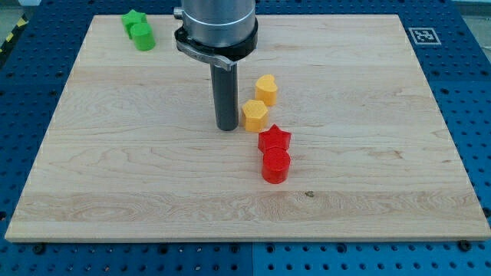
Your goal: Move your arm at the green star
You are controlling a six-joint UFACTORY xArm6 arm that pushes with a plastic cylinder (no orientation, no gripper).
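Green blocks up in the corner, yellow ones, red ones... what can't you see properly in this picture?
- Green star, camera view: the green round block in front covers its lower part.
- My arm: cut off by the view's top; only my tip shows fully, beside the yellow hexagon block.
- Red round block: overlaps the red star; touching or not, unclear.

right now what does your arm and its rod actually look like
My arm shows only its lower end: a wide grey metallic cylinder at the view's top, ringed by a dark clamp collar. Below it hangs a straight, dark, smooth rod, ending in my tip. No cables or markings are visible.
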